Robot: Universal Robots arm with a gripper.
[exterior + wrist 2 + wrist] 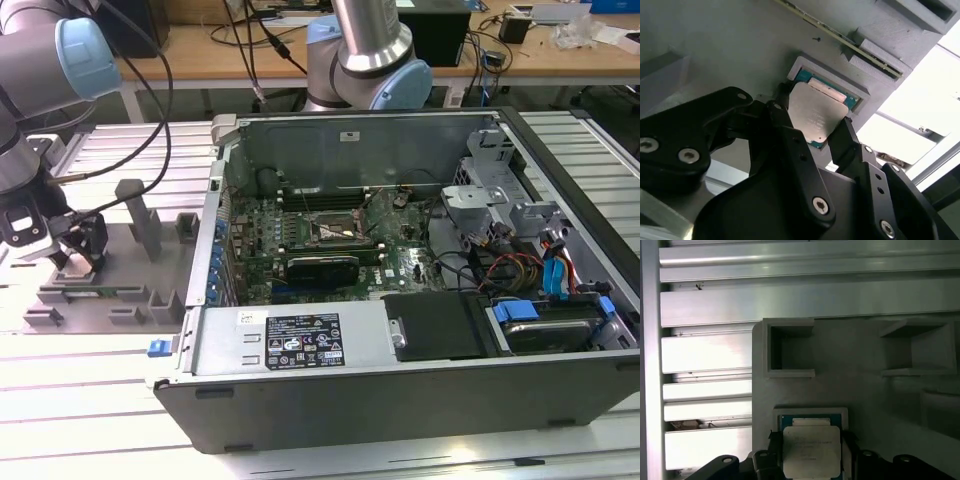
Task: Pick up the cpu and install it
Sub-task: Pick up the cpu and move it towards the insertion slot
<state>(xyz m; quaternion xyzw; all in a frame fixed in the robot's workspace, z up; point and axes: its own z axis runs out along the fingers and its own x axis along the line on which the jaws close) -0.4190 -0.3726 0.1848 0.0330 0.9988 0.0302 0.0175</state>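
Observation:
The cpu (815,112), a flat square chip with a silver top and green edge, sits between my black fingers (782,125) in the square pocket (832,77) of a grey holder block (110,290). In the first wrist view the cpu (812,452) hides most of the grey pocket (810,411). My gripper (80,255) is at the exterior view's left, low over the holder, and it is shut on the chip's two opposite edges. The motherboard socket (335,232) lies inside the open computer case, well to the exterior view's right of the gripper.
The open computer case (420,400) fills the exterior view's middle and right, with drive cages and cables inside. Grey posts (135,215) stand on the holder near the gripper. A thin board edge (850,47) rests in a holder slot. A second arm's base (365,50) stands behind the case.

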